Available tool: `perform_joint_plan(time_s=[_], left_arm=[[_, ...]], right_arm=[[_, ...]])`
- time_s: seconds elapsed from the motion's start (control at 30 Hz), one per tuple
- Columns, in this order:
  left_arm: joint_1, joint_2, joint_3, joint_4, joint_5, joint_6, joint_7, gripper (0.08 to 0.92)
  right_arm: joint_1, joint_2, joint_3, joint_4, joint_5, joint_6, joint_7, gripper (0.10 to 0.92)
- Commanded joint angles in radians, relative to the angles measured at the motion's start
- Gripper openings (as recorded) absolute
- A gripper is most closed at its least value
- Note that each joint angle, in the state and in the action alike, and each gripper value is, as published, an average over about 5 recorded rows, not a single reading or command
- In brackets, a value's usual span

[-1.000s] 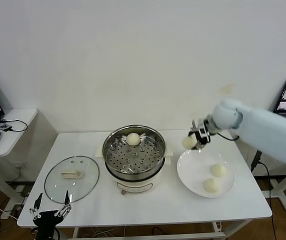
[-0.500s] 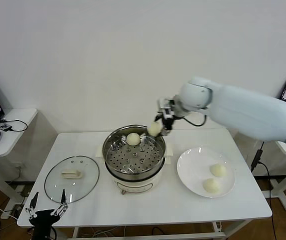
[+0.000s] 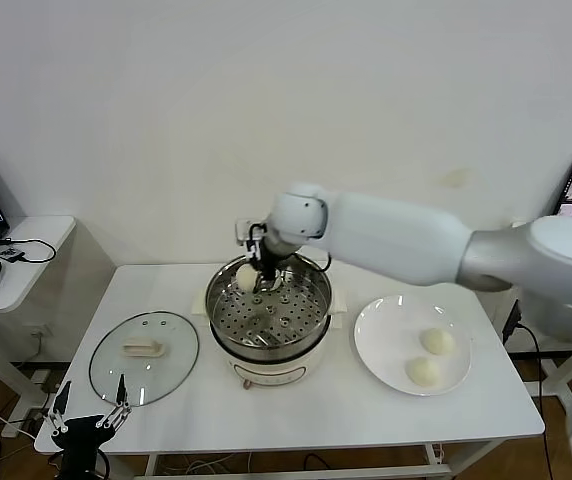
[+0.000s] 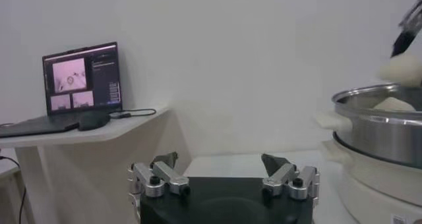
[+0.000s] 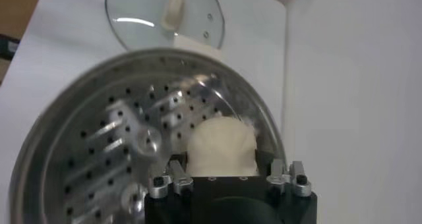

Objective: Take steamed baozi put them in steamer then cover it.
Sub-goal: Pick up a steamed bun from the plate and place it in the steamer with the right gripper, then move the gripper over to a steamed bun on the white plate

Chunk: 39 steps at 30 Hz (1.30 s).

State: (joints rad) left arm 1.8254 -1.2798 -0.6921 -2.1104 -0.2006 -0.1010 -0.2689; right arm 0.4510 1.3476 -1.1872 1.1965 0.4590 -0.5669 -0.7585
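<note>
The right gripper (image 3: pixel 257 276) pinched a baozi (image 3: pixel 248 277) over the steamer (image 3: pixel 269 312) at frame centre. The left gripper (image 3: pixel 86 425) hung spread at lower left.

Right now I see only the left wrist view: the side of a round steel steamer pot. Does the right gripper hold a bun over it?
Observer: Yes. The right gripper is shut on a cream-white round bun, low over the back of the steel steamer pot.
Operator: Are there other buns outside the pot?
Observer: Two such buns lie on a flat white plate, to the right of the steamer.
Operator: And where is the lid?
Observer: The clear glass lid lies flat on the white table, left of the steamer, just ahead of the idle left gripper.
</note>
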Motion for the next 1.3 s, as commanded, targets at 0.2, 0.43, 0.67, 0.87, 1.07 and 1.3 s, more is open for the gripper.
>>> perform_joint_plan(time_s=[0.2,0.43,0.67,0.87,1.07,1.3], left_arm=[[-0.001,-0.001,-0.001,0.001,-0.001,0.000,-0.001,0.823],[0.000,-0.002,0.000,0.001,-0.001,-0.002,-0.001,0.823],[-0.001,-0.002,-0.002,-0.001,-0.001,-0.001,-0.002,0.823],[-0.004,-0.004,0.000,0.004,-0.001,-0.003,-0.002,0.823],[-0.010,-0.003,0.002,0.008,0.000,-0.003,-0.001,0.823],[-0.010,0.000,0.012,0.015,0.007,-0.003,0.000,0.823]], right_arm=[[-0.097,0.112,-0.002,-0.107,-0.049,-0.005,0.020,0.643],[-0.112,0.133,0.007,-0.139,-0.069,0.009,0.030,0.645],[-0.074,0.090,0.006,-0.079,-0.082,0.002,-0.036,0.710],[0.024,-0.037,0.011,0.031,-0.103,0.048,-0.157,0.816],[0.135,-0.252,-0.011,0.205,-0.128,0.118,-0.257,0.823],[0.178,-0.574,0.008,0.397,-0.154,0.174,-0.311,0.823]])
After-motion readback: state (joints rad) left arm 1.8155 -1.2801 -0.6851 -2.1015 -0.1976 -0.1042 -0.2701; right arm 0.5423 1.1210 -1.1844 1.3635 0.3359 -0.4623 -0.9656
